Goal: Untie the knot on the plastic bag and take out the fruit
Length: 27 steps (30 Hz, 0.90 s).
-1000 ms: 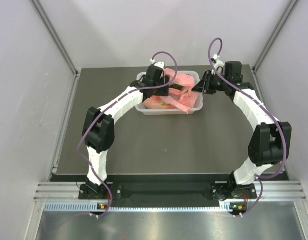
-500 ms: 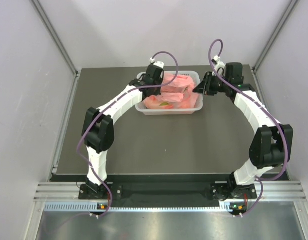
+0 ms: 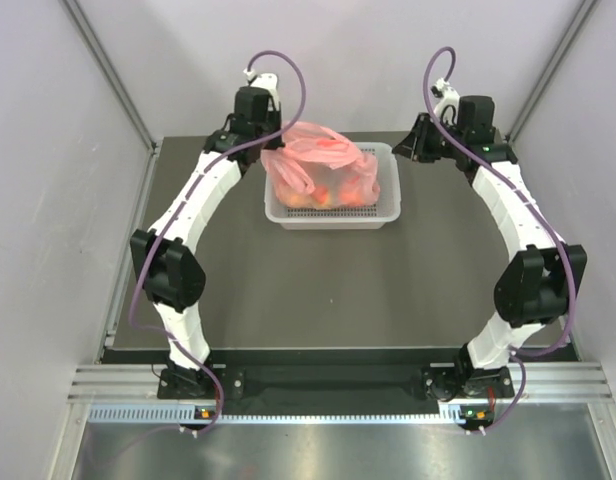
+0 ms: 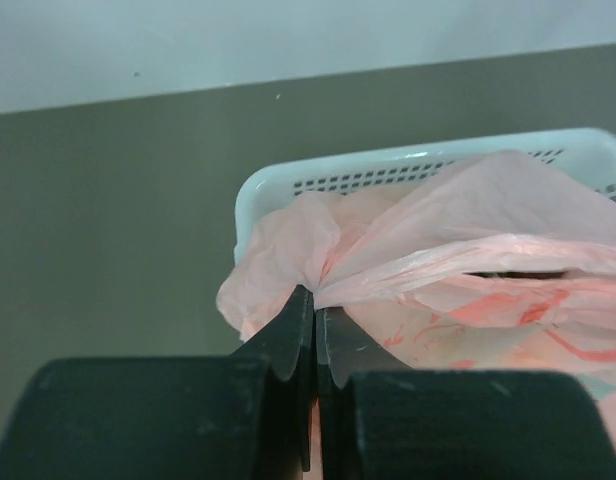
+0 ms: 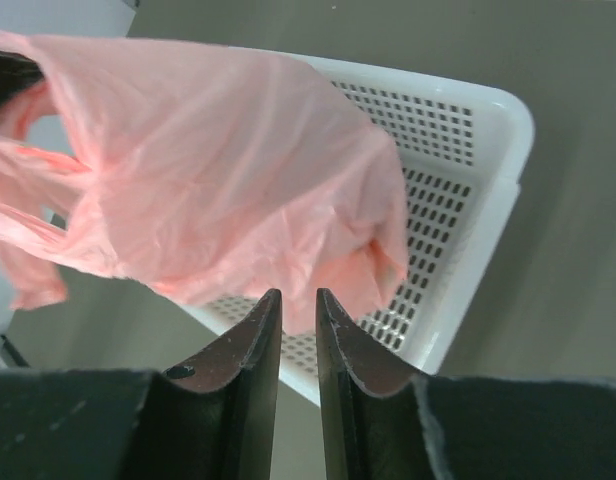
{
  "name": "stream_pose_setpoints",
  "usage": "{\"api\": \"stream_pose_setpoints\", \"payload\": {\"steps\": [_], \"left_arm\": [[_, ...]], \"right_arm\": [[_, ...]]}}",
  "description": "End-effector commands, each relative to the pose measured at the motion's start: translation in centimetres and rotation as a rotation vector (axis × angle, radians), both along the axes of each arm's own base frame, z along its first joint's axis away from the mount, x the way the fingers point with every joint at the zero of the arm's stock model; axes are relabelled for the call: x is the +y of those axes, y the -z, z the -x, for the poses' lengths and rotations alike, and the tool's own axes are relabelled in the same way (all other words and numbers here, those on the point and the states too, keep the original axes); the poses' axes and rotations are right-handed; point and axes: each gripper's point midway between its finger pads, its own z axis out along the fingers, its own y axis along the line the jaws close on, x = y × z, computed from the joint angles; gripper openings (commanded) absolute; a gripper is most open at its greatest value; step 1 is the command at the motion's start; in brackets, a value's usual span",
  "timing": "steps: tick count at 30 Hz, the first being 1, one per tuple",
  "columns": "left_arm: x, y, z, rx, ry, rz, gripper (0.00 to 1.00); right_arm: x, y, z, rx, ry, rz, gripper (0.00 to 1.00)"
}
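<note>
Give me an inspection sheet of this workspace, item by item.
Surface: dark grey table, with a white perforated plastic basket at its far middle.
Job's things: translucent salmon-pink plastic bag hangs from the left gripper over the basket; fruit shows only as orange blurs through it; knot not discernible.
Clutter: nothing seen.
Grippers: left gripper shut on the bag's plastic; right gripper beside the basket, narrow gap, holding nothing.
Cables: a purple cable loops over each wrist.
Surroundings: pale enclosure walls, metal rail at the near edge.
</note>
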Motion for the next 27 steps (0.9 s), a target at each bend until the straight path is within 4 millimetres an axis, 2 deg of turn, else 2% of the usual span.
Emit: {"api": "stream_pose_setpoints", "payload": {"steps": [1, 4, 6, 8, 9, 10, 11, 12, 13, 14, 15, 17, 18, 19, 21, 22, 27], "left_arm": [[0.1, -8.2, 0.4, -0.179, 0.071, 0.103, 0.0], [-1.7, -9.5, 1.2, -0.199, 0.207, 0.157, 0.0], [-3.2, -9.2, 2.0, -0.181, 0.291, 0.19, 0.0], [-4.1, -7.4, 2.3, -0.126, 0.335, 0.214, 0.0], [-4.6, -6.8, 2.6, -0.107, 0.356, 0.234, 0.0], [-4.8, -6.2, 2.7, -0.093, 0.364, 0.242, 0.0], [-4.8, -4.3, 2.9, -0.055, 0.362, 0.246, 0.0], [-5.0, -3.6, 3.0, -0.044, 0.367, 0.254, 0.0], [-5.6, -4.1, 3.4, -0.062, 0.394, 0.288, 0.0], [-5.8, -2.7, 3.9, -0.035, 0.411, 0.304, 0.0], [-6.2, -2.5, 4.3, -0.029, 0.431, 0.319, 0.0], [-7.3, -2.4, 5.5, -0.016, 0.503, 0.367, 0.0], [-7.6, -2.4, 6.0, -0.008, 0.525, 0.388, 0.0], [-7.9, -2.8, 6.6, -0.014, 0.553, 0.401, 0.0], [-8.4, -3.2, 7.7, -0.012, 0.603, 0.432, 0.0], [-8.4, -3.7, 8.0, -0.023, 0.613, 0.439, 0.0], [-8.7, -4.5, 9.4, -0.033, 0.666, 0.457, 0.0]], "right_arm": [[-1.3, 0.4, -1.3, 0.021, 0.058, 0.042, 0.2], [-0.4, -0.5, -0.7, -0.01, 0.024, 0.042, 0.24], [0.1, -0.9, -0.1, -0.038, 0.003, 0.077, 0.32], [1.2, -1.9, 1.2, -0.066, -0.028, 0.089, 0.39], [1.8, -2.1, 1.6, -0.076, -0.039, 0.097, 0.52], [1.9, -2.5, 2.3, -0.084, -0.037, 0.107, 0.59], [2.1, -2.6, 2.6, -0.092, -0.038, 0.118, 0.63], [2.2, -2.5, 2.7, -0.103, -0.029, 0.143, 0.72], [3.2, -2.8, 3.4, -0.115, -0.048, 0.154, 0.77], [3.5, -2.5, 3.7, -0.111, -0.054, 0.179, 0.79], [3.4, -2.5, 3.6, -0.115, -0.029, 0.209, 0.81], [5.0, -2.6, 4.1, -0.11, -0.044, 0.233, 0.82], [4.8, -2.7, 3.8, -0.117, -0.007, 0.262, 0.83], [5.7, -2.8, 4.1, -0.121, -0.005, 0.276, 0.84], [5.8, -3.7, 3.6, -0.149, 0.05, 0.278, 0.85], [6.5, -3.8, 3.6, -0.157, 0.042, 0.274, 0.85], [8.1, -3.7, 2.5, -0.157, 0.059, 0.329, 0.91]]}}
